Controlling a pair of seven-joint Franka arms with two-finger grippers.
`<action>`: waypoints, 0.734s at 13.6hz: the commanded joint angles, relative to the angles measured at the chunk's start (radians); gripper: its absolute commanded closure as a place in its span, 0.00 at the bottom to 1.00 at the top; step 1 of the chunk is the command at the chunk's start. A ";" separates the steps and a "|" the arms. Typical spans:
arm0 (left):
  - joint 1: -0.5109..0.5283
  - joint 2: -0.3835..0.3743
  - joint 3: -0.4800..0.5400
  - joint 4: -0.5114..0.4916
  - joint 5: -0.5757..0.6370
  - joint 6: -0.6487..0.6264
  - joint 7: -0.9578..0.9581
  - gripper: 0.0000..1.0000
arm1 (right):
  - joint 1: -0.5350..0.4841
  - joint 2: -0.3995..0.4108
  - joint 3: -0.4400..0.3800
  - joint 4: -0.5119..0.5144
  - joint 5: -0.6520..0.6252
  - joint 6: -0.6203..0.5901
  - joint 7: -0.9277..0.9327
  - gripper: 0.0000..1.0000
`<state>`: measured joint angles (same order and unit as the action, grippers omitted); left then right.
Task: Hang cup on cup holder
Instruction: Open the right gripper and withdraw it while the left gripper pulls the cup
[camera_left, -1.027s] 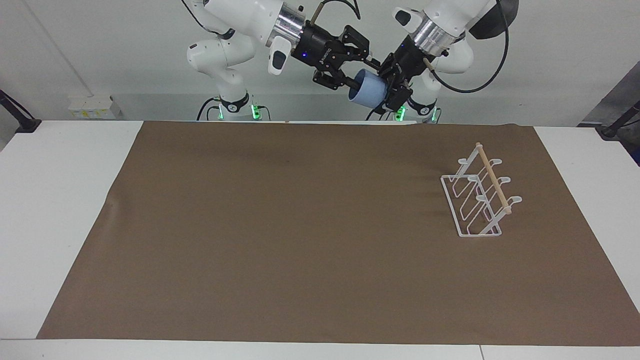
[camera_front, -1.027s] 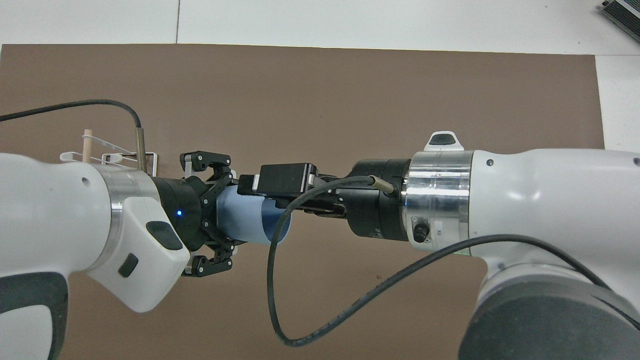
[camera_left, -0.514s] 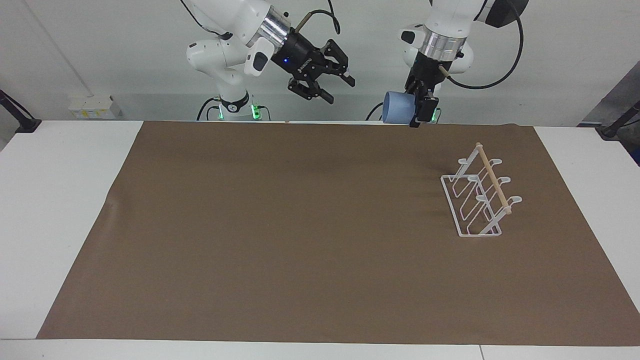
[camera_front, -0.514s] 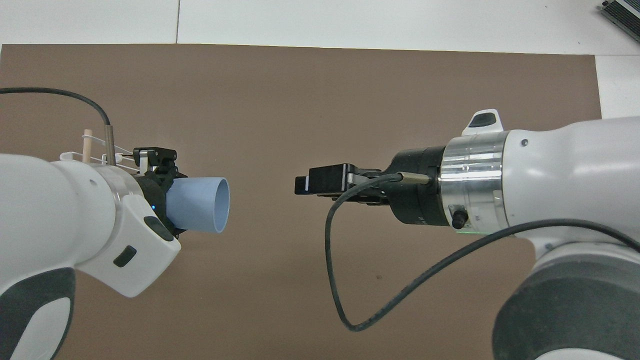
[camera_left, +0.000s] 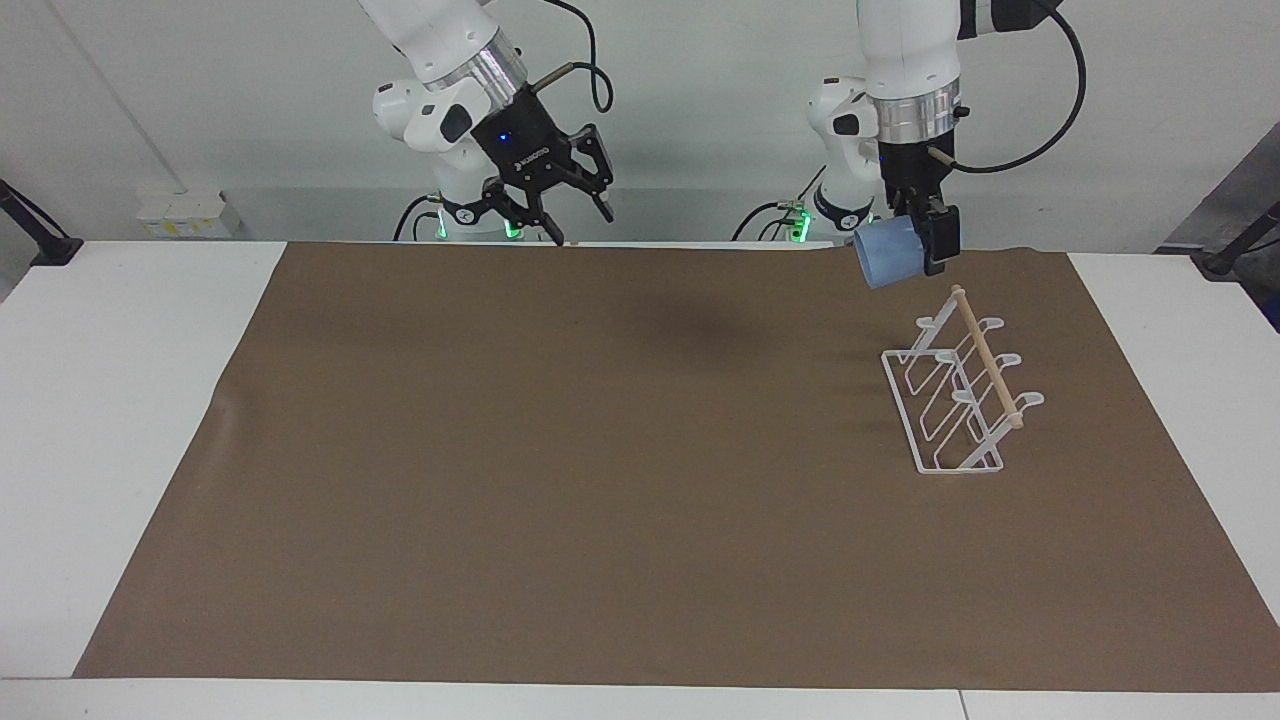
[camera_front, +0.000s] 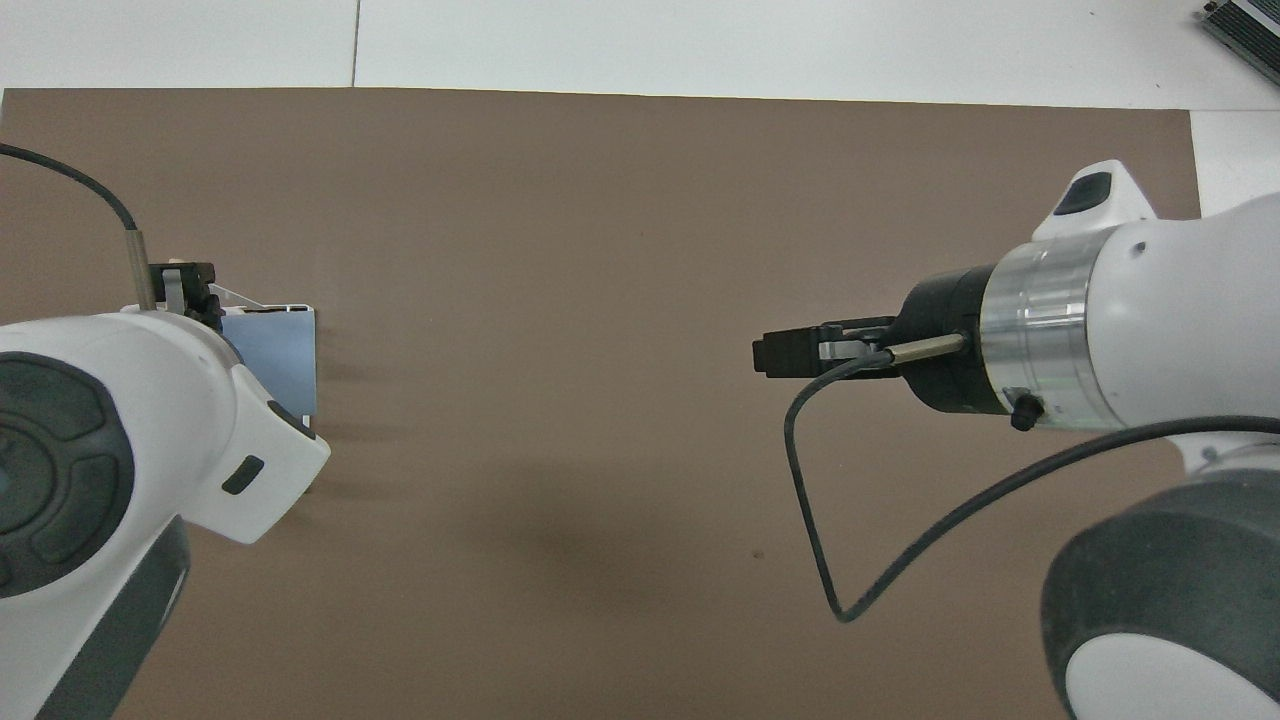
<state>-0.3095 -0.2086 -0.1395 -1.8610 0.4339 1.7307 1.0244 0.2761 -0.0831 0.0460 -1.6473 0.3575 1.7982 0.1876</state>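
Cup (camera_left: 886, 263) held in the air by the left gripper (camera_left: 925, 240), over the cup holder's (camera_left: 958, 385) end nearest the robots.

The light blue cup hung tilted, its fingers clamped on it, clear of the white wire rack and its wooden dowel (camera_left: 987, 356), not touching either. The cup holder stood on the brown mat (camera_left: 600, 480) toward the left arm's end of the table. In the overhead view the left arm covered most of the rack. The right gripper (camera_left: 560, 205) was raised over the middle of the mat, fingers spread apart and holding nothing, well apart from the cup.
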 joint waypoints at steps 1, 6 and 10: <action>-0.011 -0.026 0.000 -0.066 0.110 -0.013 -0.038 1.00 | -0.021 0.013 0.005 0.058 -0.135 -0.074 -0.016 0.32; -0.014 0.063 -0.006 -0.093 0.297 -0.089 -0.133 1.00 | -0.124 0.008 0.003 0.090 -0.222 -0.210 -0.016 0.34; -0.017 0.127 -0.006 -0.124 0.391 -0.109 -0.138 1.00 | -0.167 -0.001 0.003 0.089 -0.311 -0.301 -0.020 0.34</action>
<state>-0.3104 -0.1032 -0.1480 -1.9736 0.7535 1.6328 0.9077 0.1372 -0.0835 0.0391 -1.5711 0.0818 1.5413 0.1843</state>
